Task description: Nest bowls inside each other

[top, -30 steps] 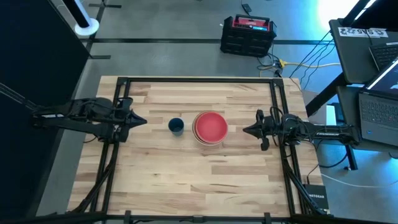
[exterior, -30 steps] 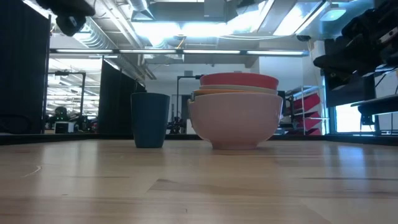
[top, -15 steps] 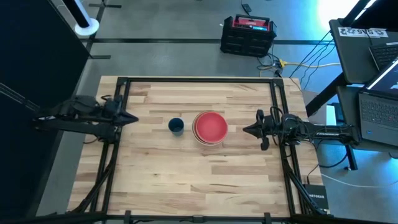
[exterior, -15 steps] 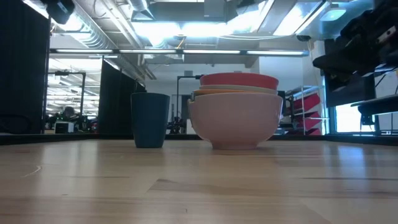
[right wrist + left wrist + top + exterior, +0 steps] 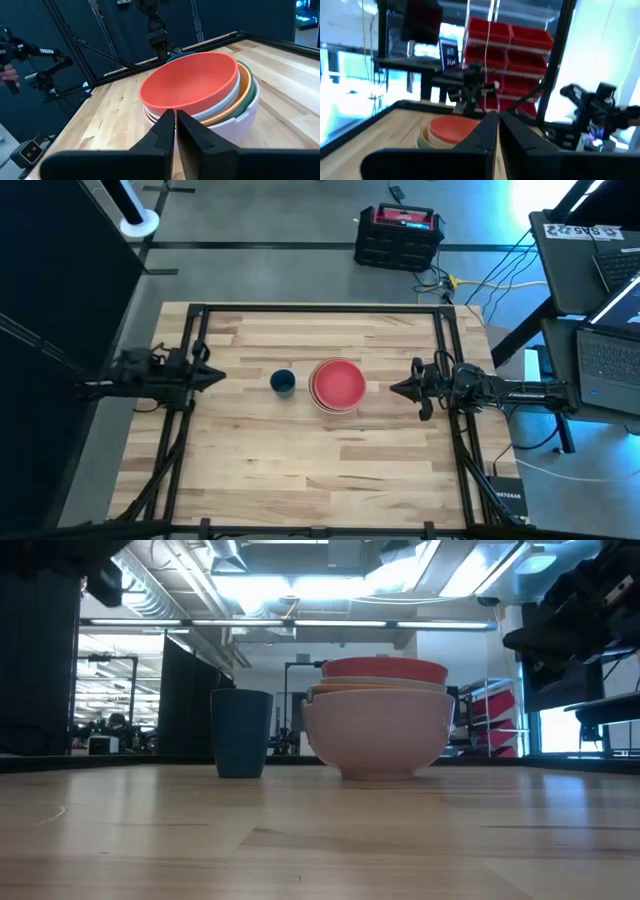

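Note:
The bowls stand as one nested stack at the table's middle, its pink bottom bowl resting on the wood; orange, green and pale rims show under the red top bowl. A dark blue cup stands upright just left of the stack. My left gripper is shut at the table's left side, well clear of the cup, fingers level and pointing toward the bowls. My right gripper is shut just right of the stack, pointing at it, with a small gap between them.
Black frame rails run along the table's left and right sides under both arms. Bare wood lies in front of and behind the stack. A black and red case sits on the floor beyond the far edge; laptops stand at the right.
My left gripper has drawn back toward the table's left edge, away from the cup, levelling out as it went. It has stayed shut. The right arm, the stack and the cup have kept still.

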You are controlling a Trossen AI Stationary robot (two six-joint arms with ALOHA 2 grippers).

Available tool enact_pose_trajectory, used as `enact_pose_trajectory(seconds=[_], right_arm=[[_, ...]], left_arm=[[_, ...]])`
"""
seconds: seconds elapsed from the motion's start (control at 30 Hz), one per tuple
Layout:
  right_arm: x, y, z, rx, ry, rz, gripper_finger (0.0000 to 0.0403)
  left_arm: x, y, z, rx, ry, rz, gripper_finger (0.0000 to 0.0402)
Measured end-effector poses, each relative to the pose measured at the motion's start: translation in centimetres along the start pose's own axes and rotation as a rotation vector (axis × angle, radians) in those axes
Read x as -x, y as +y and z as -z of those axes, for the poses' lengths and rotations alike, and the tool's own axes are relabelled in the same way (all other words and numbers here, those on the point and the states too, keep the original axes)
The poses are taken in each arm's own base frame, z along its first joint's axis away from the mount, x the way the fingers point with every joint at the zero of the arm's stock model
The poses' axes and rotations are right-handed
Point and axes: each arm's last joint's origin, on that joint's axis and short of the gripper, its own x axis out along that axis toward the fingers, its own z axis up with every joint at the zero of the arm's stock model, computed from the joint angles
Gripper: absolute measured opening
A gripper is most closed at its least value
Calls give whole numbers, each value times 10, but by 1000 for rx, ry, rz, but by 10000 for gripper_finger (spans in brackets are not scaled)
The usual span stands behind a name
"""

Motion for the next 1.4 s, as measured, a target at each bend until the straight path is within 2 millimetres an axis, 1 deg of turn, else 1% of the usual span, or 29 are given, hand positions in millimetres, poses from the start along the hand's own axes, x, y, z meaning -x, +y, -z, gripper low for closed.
enact_pose_trajectory(seconds=[0.17,0.33,0.93,1.13,1.4], right_arm=[[0,0,0,0,3,4,1],[0,0,1,0,4,12,1],[0,0,0,0,2,11,1],[0,0,0,0,2,12,1],[0,0,0,0,2,12,1]], left_arm=[[-10,3,28,3,-53,29,0],[-14,6,54,29,-128,52,0],[-14,10,81,-54,145,24,0],[-14,14,81,-74,146,-19,0],[-14,15,81,-120,148,-26,0]])
